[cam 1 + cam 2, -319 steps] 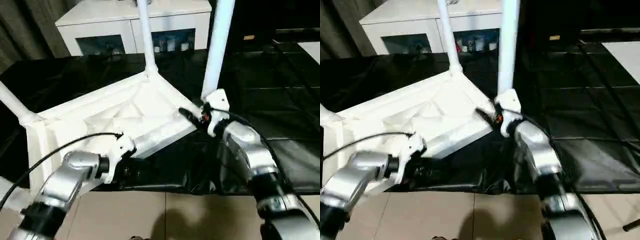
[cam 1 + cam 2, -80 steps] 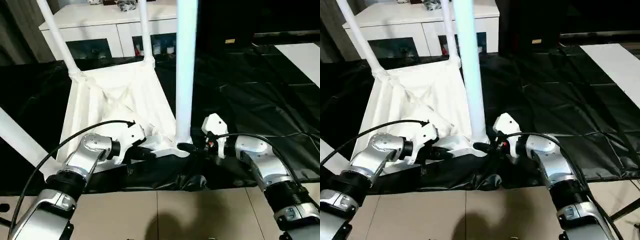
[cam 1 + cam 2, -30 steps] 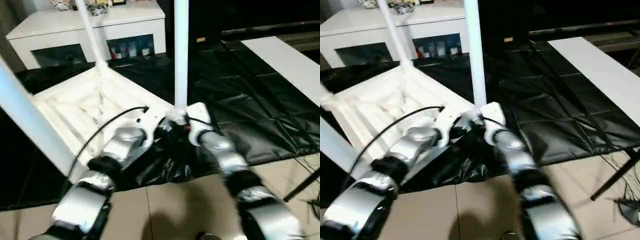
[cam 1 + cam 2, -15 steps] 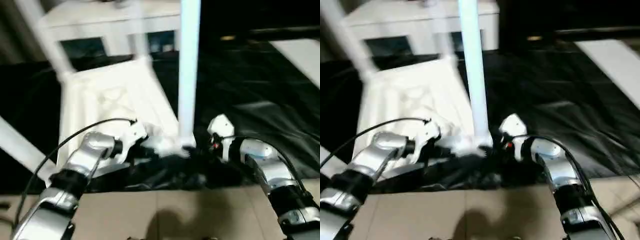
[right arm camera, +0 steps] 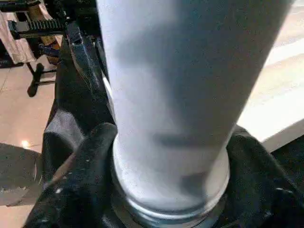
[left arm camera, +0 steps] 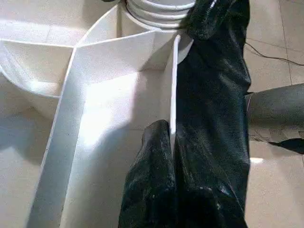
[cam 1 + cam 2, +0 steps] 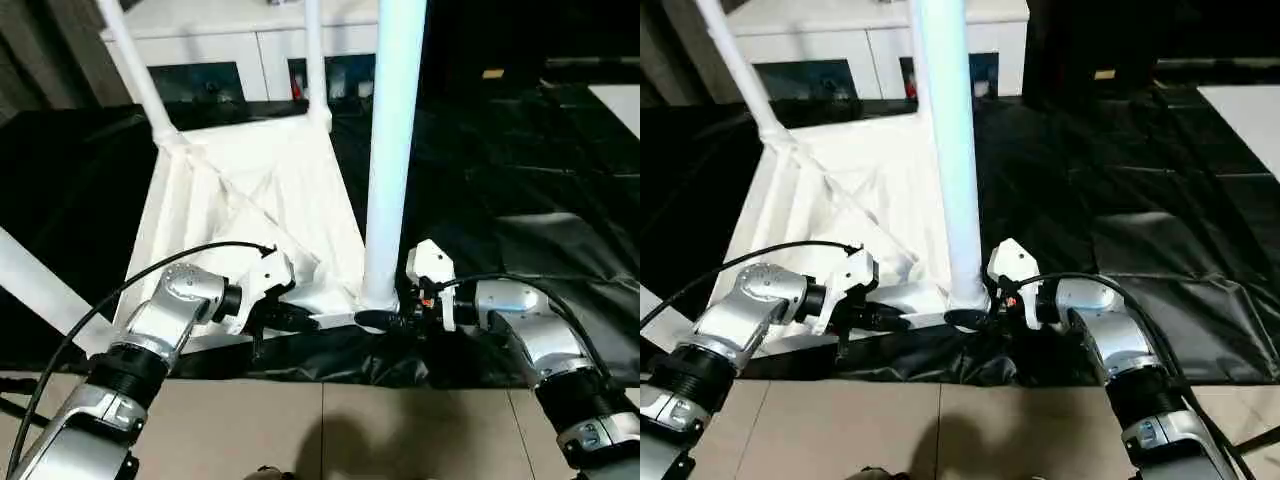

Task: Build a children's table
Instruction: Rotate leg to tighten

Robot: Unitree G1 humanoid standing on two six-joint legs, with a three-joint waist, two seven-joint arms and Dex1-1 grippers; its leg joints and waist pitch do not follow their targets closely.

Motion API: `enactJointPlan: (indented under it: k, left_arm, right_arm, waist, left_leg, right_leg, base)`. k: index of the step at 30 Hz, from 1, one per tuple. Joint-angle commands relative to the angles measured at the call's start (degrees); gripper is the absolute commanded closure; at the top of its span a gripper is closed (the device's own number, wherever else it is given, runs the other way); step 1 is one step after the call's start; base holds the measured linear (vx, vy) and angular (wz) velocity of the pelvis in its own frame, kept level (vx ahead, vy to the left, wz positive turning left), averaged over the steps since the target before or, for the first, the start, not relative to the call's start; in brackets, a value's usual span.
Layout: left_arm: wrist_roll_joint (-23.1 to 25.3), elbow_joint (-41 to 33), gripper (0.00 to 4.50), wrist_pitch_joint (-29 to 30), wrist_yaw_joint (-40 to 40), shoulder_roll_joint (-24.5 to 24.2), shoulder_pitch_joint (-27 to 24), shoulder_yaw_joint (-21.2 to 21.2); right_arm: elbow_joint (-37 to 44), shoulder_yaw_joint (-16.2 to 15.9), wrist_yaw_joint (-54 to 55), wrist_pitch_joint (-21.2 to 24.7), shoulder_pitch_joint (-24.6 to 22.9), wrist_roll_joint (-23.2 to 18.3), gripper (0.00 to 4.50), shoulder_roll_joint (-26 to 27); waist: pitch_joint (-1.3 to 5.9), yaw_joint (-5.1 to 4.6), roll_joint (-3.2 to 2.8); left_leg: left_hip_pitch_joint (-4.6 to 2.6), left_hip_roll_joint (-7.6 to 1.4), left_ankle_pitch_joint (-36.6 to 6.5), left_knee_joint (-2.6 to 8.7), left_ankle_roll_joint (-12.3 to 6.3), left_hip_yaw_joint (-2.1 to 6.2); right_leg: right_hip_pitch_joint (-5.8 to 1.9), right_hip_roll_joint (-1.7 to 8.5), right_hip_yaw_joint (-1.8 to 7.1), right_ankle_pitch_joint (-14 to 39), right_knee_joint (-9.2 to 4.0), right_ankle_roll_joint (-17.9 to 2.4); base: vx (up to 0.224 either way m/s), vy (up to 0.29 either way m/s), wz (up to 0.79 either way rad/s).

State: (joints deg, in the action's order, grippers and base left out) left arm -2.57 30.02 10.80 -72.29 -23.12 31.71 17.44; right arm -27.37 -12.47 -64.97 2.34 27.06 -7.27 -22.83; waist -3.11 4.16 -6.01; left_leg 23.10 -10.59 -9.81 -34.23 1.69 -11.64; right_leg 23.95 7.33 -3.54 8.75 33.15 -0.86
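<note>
The white tabletop lies upside down on the black sheet with its ribbed underside facing up. Several white legs stand in its corner sockets. The nearest leg rises from the front right corner. My left gripper is shut on the thin front rim wall of the tabletop, just left of that corner. My right gripper reaches in from the right. Its black fingers are closed against both sides of that leg's base.
A white cabinet with dark glass doors stands behind the tabletop. The black sheet spreads to the right, crumpled under the near corner. Tan floor lies in front. A black cable loops over my left forearm.
The head views are about the same, but the tabletop has turned. Both grippers are still at the same front corner, the left on the rim and the right at the leg's base.
</note>
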Motion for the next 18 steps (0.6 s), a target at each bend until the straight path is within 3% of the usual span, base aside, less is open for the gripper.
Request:
enactJointPlan:
  k: [1,4,9,11,12,14,15,18]
  left_arm:
    - [-1.23,-1.96,4.50,0.66,-0.83,-0.42,-0.10,-0.57]
    - [-1.32,-2.06,4.50,0.76,-0.86,-0.50,-0.28,-0.60]
    - [-1.30,-1.63,4.50,0.96,-0.69,-0.53,-0.43,-0.67]
    - [0.04,0.45,4.50,1.13,2.88,0.52,0.14,-0.94]
    - [0.95,2.06,4.50,0.77,5.75,1.32,0.75,-1.31]
    - [1.53,3.12,4.50,0.48,7.64,1.84,1.17,-1.56]
    - [1.59,6.15,4.50,0.80,13.26,4.30,2.62,-3.33]
    - [2.37,8.42,4.50,2.90,20.30,7.40,4.21,-4.43]
  right_arm:
    - [-0.39,-0.43,-0.28,0.64,1.45,-0.14,1.71,0.12]
    - [-0.40,-0.28,-0.70,0.70,1.56,-0.44,1.78,0.24]
    - [-1.13,1.11,0.69,0.75,1.32,-1.35,1.78,1.66]
    - [-5.48,3.31,9.67,-0.34,2.79,0.24,1.78,4.57]
    - [-7.29,4.25,13.94,-0.03,3.44,0.83,1.79,5.95]
    - [-8.34,4.82,16.52,0.27,3.82,1.14,1.80,6.79]
    - [-9.48,6.41,22.66,1.63,4.11,0.81,1.80,9.90]
    - [-11.17,7.93,33.00,2.78,5.08,1.97,1.80,14.13]
  waist:
    - [4.32,-0.19,1.33]
    - [4.41,-0.43,1.46]
    - [4.65,-0.59,1.13]
    - [4.78,-0.87,1.07]
    - [4.60,-1.21,1.03]
    - [4.44,-1.89,1.06]
    - [4.42,-2.13,0.94]
    - [4.48,-2.62,1.01]
  left_leg:
    - [-1.88,-2.21,-16.35,4.63,-3.21,0.94]
    - [-1.74,-2.12,-15.53,4.53,-3.51,0.94]
    - [-1.54,-2.02,-13.04,4.17,-4.72,0.95]
    - [-1.60,-1.92,-12.49,4.11,-4.51,0.95]
    - [-1.28,-1.81,-13.04,4.25,-4.02,1.06]
    - [-1.51,-1.68,-16.12,4.45,-2.44,1.15]
    - [-1.71,-1.68,-17.08,4.41,-2.08,1.04]
    - [-1.46,-1.50,-16.99,4.57,-1.26,1.33]
  right_leg:
    - [-2.52,1.02,1.19,16.90,-3.12,-10.74]
    - [-2.59,1.00,1.16,15.94,-3.09,-10.84]
    - [-2.73,0.97,1.09,12.60,-2.69,-11.86]
    - [-2.62,0.89,1.01,11.65,-2.58,-12.26]
    - [-2.82,0.97,0.96,12.32,-2.60,-12.16]
    - [-2.75,0.92,0.84,15.81,-2.95,-11.44]
    - [-2.52,0.87,0.97,16.31,-3.10,-11.25]
    - [-2.89,0.96,0.85,16.62,-3.13,-10.58]
  base:
    - [0.000,0.000,0.00]
    - [0.000,0.000,0.00]
    - [0.000,0.000,0.00]
    - [0.000,0.000,0.00]
    - [0.000,0.000,0.00]
    - [0.000,0.000,0.00]
    - [0.000,0.000,0.00]
    - [0.000,0.000,0.00]
